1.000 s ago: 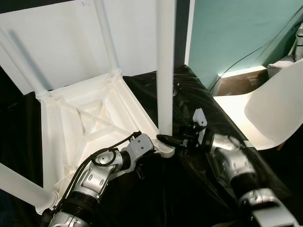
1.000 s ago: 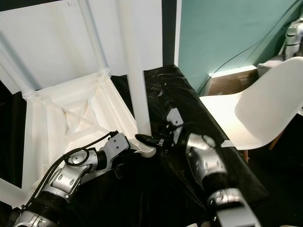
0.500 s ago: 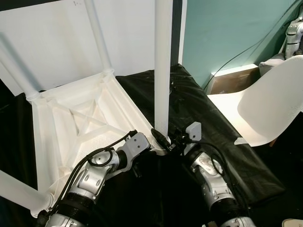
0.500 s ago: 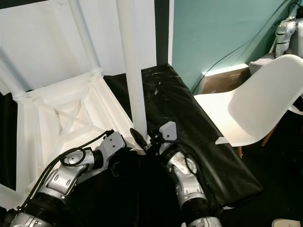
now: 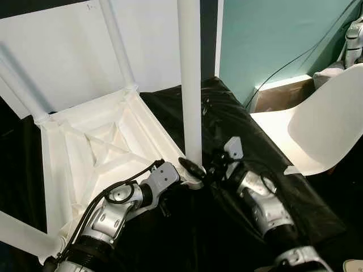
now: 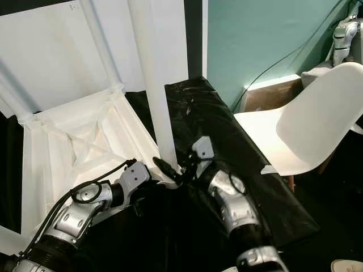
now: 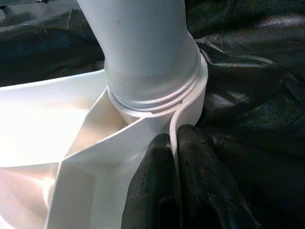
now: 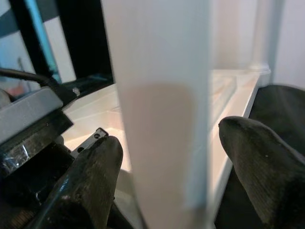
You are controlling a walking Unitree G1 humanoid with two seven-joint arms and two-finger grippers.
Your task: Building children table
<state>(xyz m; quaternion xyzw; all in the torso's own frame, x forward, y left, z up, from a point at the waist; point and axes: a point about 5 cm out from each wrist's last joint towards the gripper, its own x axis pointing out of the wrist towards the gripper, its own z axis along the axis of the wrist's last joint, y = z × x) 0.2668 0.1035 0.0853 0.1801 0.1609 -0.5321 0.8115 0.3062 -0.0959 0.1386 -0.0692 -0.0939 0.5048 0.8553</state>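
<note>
Before me is a surface draped in a crinkled black sheet (image 5: 249,141), which runs from my 6 o'clock up toward 1 o'clock. Directly on it lies the upturned white table top (image 5: 96,153), ribbed underside facing up, spread from the middle toward 9 o'clock. Its near corner socket (image 7: 190,102) sits on the sheet at my 12 o'clock, with a white leg (image 5: 190,79) standing upright in it.

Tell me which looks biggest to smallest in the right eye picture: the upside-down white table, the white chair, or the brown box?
1. Upside-down white table, biggest.
2. White chair, though partly cut off at the picture's edge.
3. Brown box, smallest, but it sits farther back and is partly hidden.
</note>
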